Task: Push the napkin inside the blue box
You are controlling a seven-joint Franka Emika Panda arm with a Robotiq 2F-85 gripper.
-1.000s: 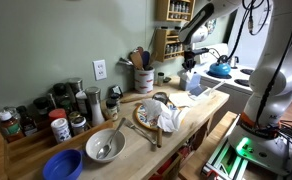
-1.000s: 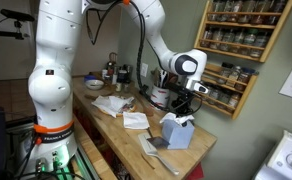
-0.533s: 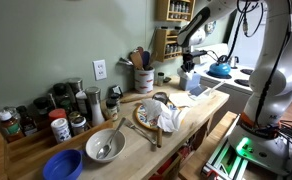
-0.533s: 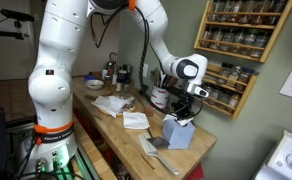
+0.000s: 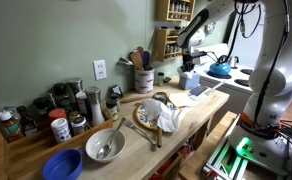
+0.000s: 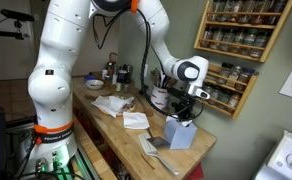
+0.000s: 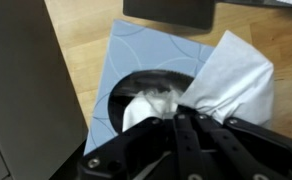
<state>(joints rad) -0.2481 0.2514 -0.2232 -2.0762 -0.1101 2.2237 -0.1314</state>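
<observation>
Room: we see a wooden bench (image 5: 208, 100) along a green wall (image 5: 86, 30), with a spice rack (image 6: 248, 40) above.
Box: the blue box (image 6: 180, 134) stands near the bench's end, under the tool (image 6: 187, 112).
Napkin: our wrist and exterior views show the napkin (image 7: 231, 65), partly in the box's opening, the rest spilling over the top.
Tool: pressed together, tips on the napkin.
Exterior only: a blue bowl (image 5: 62, 164).

White arm (image 6: 64, 60), black gripper (image 6: 186, 113) (orange ring (image 6: 135, 4))

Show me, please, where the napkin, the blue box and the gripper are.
napkin (image 7: 236, 65), wrist view, its free white corner.
blue box (image 7: 114, 75), wrist view, its top face.
gripper (image 7: 178, 120), wrist view, between fingertips.
</observation>
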